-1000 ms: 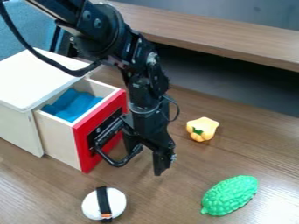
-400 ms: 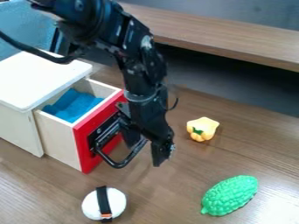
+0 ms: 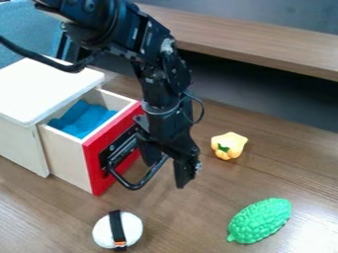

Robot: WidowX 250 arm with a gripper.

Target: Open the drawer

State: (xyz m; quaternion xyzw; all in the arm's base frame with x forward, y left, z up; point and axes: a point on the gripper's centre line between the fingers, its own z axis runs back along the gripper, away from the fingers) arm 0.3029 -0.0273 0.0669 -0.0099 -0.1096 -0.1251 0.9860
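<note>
Black and hanging just right of the drawer's handle, the gripper (image 3: 166,173) is open, its fingers spread apart. One finger stands inside the handle's loop and the other outside, to its right. The black handle (image 3: 135,185) sticks out from the drawer's red front (image 3: 98,174). Pulled partway out of the white-topped cabinet (image 3: 41,89), the wooden drawer (image 3: 64,154) shows its inside, where a blue cloth (image 3: 82,118) lies. Whether the gripper touches the handle, I cannot tell.
A white round toy with a black band (image 3: 130,229) lies in front of the drawer. To the right are a yellow pepper-like toy (image 3: 230,145) and a green bumpy toy (image 3: 260,220). A wooden ledge (image 3: 257,37) runs across the back.
The gripper has risen a little, and the upper arm has shifted left and up. Lately the gripper has moved slightly right. The drawer has stayed where it was.
</note>
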